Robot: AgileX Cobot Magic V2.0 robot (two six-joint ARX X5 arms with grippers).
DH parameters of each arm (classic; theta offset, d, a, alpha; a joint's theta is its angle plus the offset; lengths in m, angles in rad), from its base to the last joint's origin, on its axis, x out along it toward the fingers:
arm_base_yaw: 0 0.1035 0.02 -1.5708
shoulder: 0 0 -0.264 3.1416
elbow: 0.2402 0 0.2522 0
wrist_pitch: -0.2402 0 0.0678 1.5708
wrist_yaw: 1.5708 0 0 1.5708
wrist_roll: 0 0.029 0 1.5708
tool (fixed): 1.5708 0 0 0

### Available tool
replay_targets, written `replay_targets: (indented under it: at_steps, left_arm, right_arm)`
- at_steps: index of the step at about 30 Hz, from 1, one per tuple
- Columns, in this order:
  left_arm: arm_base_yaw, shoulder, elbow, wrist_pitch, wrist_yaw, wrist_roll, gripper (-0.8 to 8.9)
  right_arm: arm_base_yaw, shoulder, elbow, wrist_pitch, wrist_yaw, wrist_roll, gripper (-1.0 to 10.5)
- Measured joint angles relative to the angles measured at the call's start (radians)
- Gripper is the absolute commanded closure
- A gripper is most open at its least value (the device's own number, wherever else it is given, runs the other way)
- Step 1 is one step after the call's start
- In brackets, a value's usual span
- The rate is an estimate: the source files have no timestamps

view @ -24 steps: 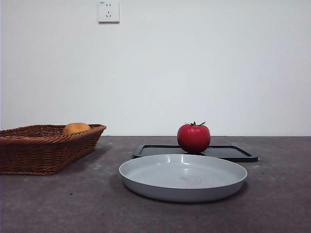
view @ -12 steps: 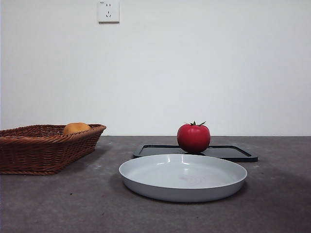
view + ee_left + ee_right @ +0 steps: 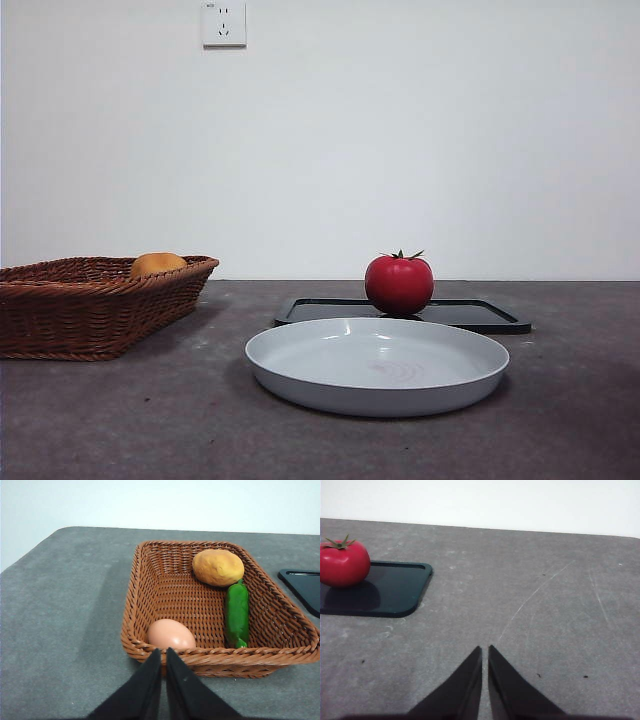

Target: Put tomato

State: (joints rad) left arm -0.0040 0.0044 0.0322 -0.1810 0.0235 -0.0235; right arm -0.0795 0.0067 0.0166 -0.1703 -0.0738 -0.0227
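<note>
The glossy red tomato with a green stem stands upright on a flat black tray, behind the grey plate; the right wrist view shows the tomato on the tray too. My right gripper is shut over bare table, well off to the side of the tomato. My left gripper is shut, hovering at the near rim of the wicker basket. Neither arm shows in the front view.
The wicker basket at the left holds a yellow-orange round fruit, a green pepper and a pale egg. A wall socket is on the white wall. Grey table surrounds everything.
</note>
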Motion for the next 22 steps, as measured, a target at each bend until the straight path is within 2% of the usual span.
replay_targets:
  at_steps: [22]
  left_arm:
    - [0.000, 0.000, 0.000, 0.000, 0.000, 0.000, 7.95]
  right_arm:
    - [0.000, 0.000, 0.000, 0.004, 0.021, -0.007, 9.4]
